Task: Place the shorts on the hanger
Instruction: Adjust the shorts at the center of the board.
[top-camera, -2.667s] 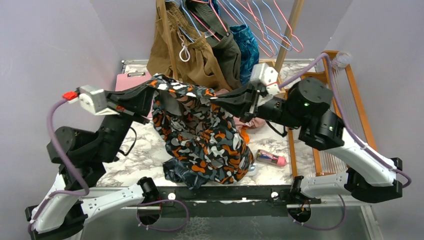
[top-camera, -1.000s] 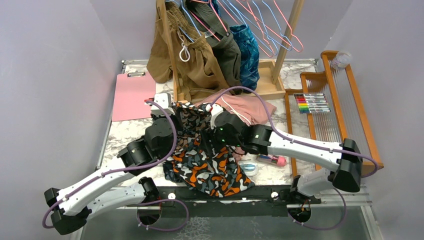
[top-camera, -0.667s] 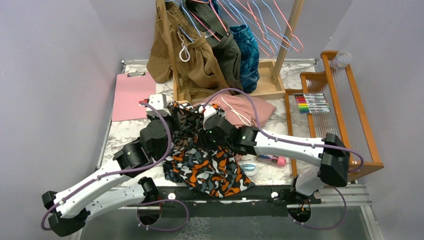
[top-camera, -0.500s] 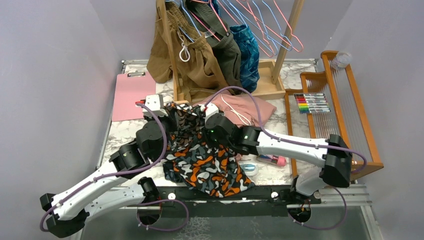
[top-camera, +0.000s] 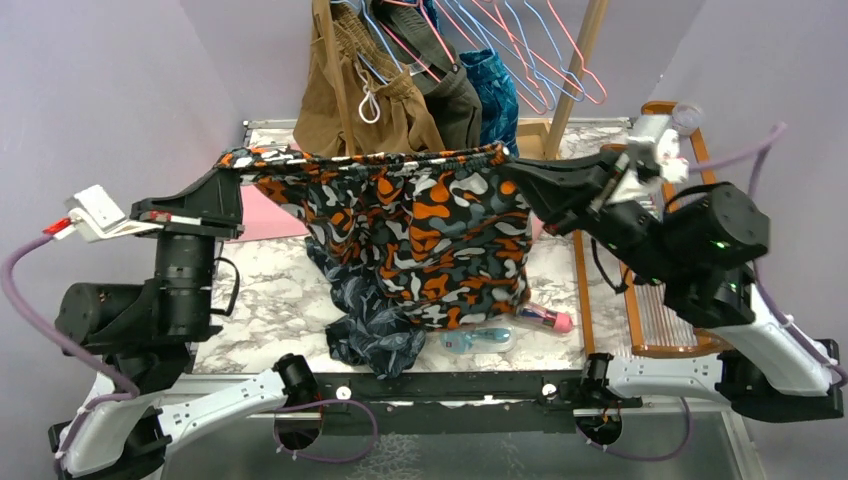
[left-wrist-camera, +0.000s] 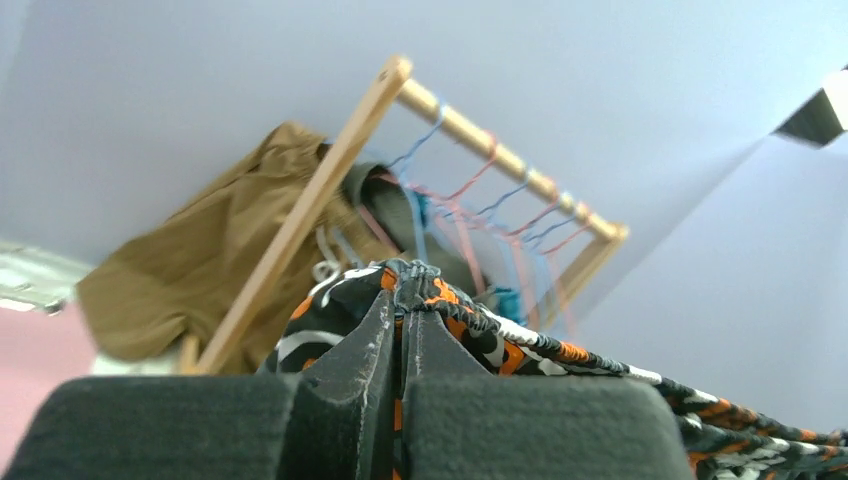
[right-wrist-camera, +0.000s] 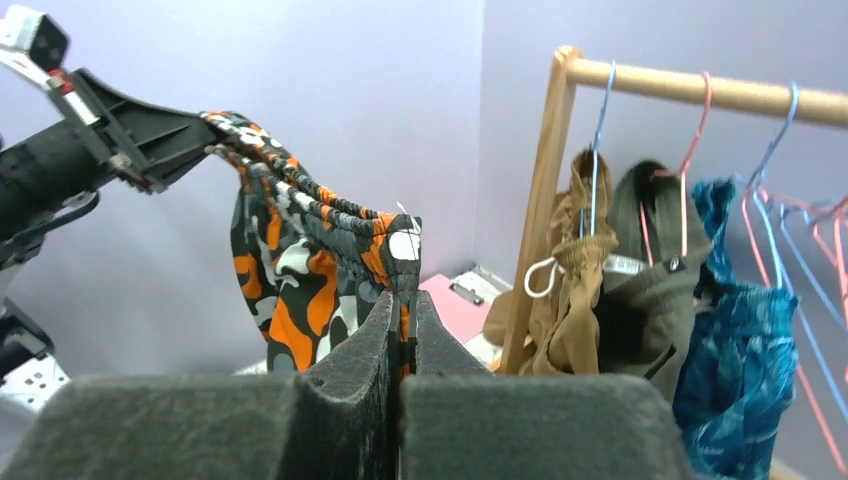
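Left hand (top-camera: 233, 166) pinched shut on one end of the waistband, right hand (top-camera: 512, 169) clamped on the other, and the dark camouflage-print fabric shorts with orange, white and grey blobs (top-camera: 420, 225) hang stretched wide above the marbled counter (top-camera: 265, 290), just before the wooden clothes rack (top-camera: 575, 70).

Rack: a wooden rack (top-camera: 578, 60) at the back holds brown clothes (top-camera: 345, 95) and a blue-green cloth (top-camera: 495, 85).
Left: a pink clipboard (top-camera: 268, 220) lies flat on the marble bench (top-camera: 260, 290).
Front: a clear bottle (top-camera: 478, 340) lies beside a pink tube (top-camera: 545, 318).
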